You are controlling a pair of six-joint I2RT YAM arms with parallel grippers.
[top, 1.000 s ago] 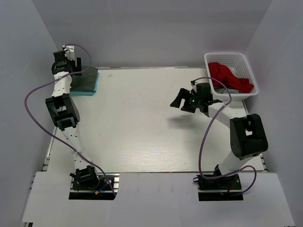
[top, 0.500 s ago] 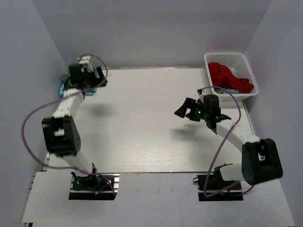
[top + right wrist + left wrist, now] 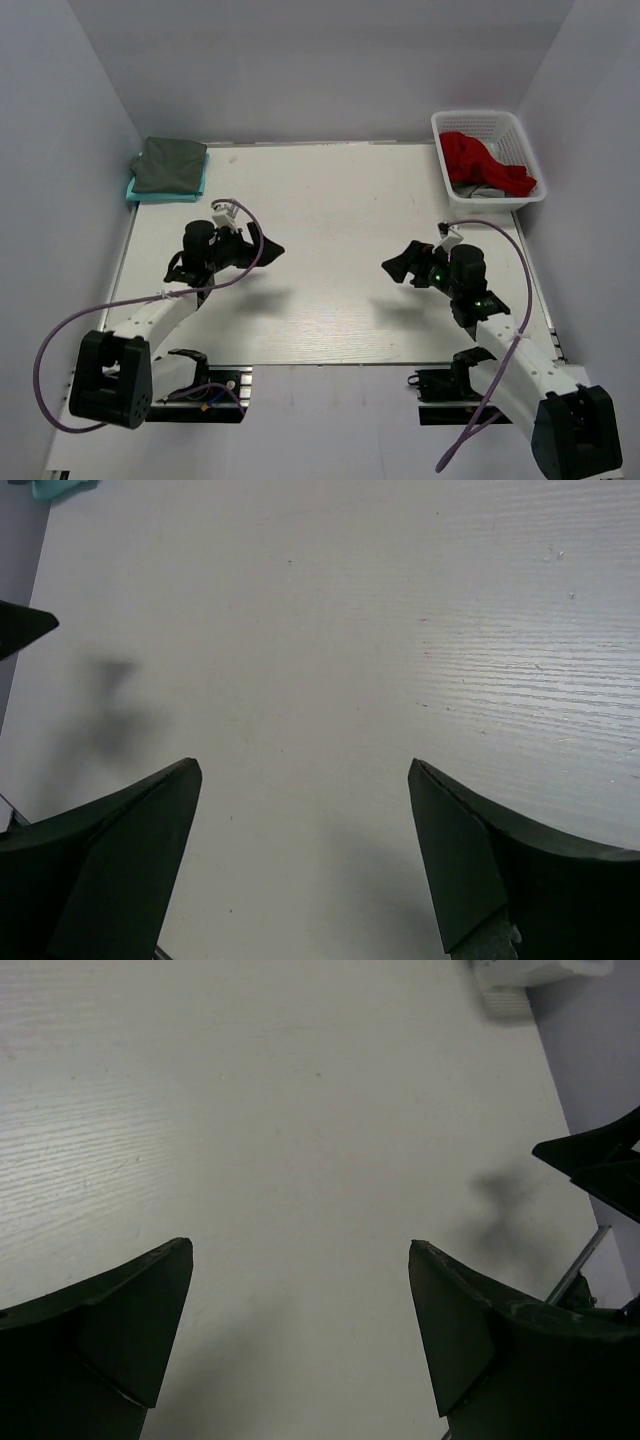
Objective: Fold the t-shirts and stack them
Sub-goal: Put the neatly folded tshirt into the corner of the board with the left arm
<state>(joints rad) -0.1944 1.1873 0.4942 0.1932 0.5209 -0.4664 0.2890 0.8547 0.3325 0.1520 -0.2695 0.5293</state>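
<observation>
A folded dark charcoal-grey t-shirt lies on top of a folded teal t-shirt at the table's far left corner. My left gripper is open and empty, low over the left middle of the table, well in front of the stack. My right gripper is open and empty over the right middle of the table. In the left wrist view the gripper has only bare table between its fingers. The right wrist view shows the same for the right gripper, with a teal corner at the top left.
A white lattice basket holding a red garment stands at the far right corner. Grey walls close in the table on three sides. Purple cables loop from both arms.
My left arm has drawn back from the stack at the far left corner toward the near left middle, leaving the grey shirt on the teal one. My right arm has also pulled back toward its base.
</observation>
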